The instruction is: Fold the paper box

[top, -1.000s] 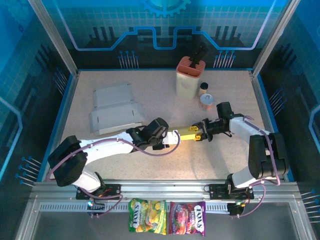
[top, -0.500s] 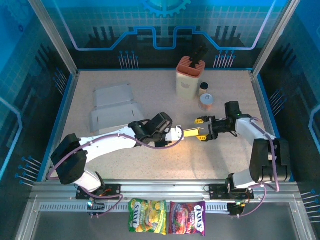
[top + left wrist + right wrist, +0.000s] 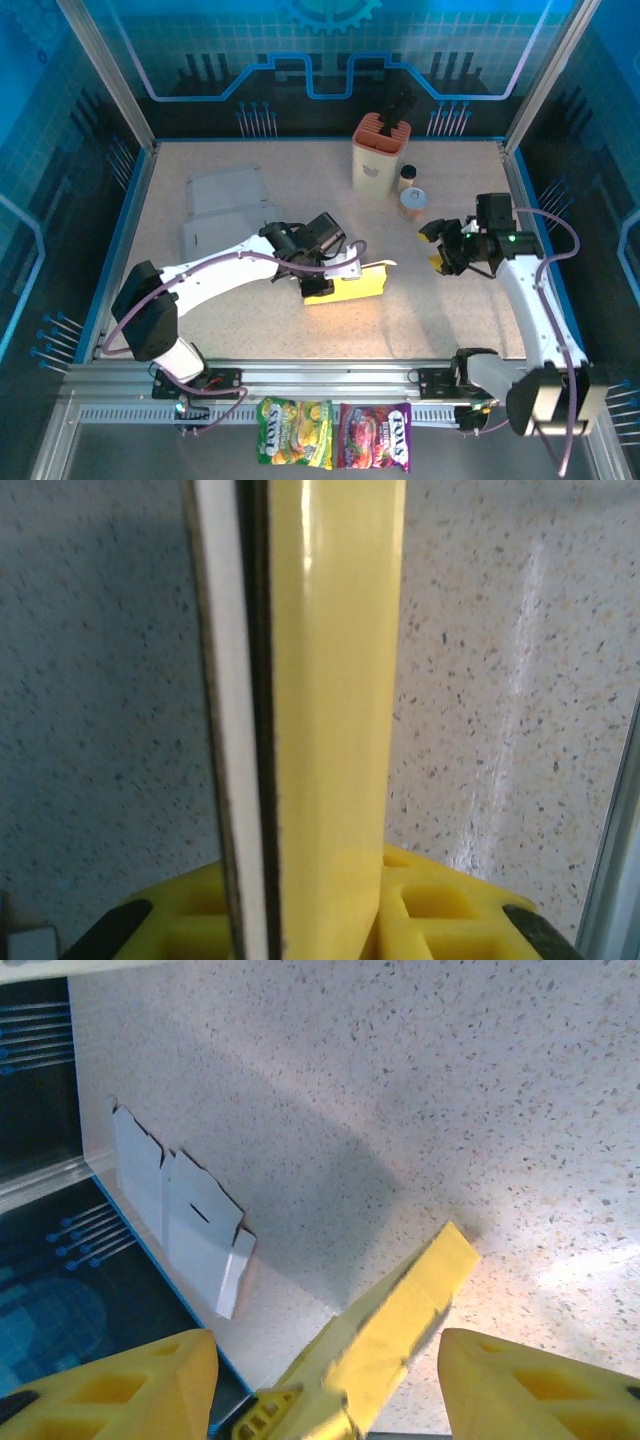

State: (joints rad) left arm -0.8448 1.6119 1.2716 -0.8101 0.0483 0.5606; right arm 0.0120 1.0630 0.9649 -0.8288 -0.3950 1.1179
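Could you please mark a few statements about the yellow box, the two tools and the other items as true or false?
1. The left tool grips the yellow box. True.
2. The right tool grips the box too. False: it is open and apart from the box, off to its right.
3. Flat cardboard sheets lie at the back left of the table. True.
4. The candy bags lie beside the box. False: they lie below the front rail, off the table.

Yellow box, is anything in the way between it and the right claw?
No, nothing visible is. There is just bare table between the right claw and the yellow box.
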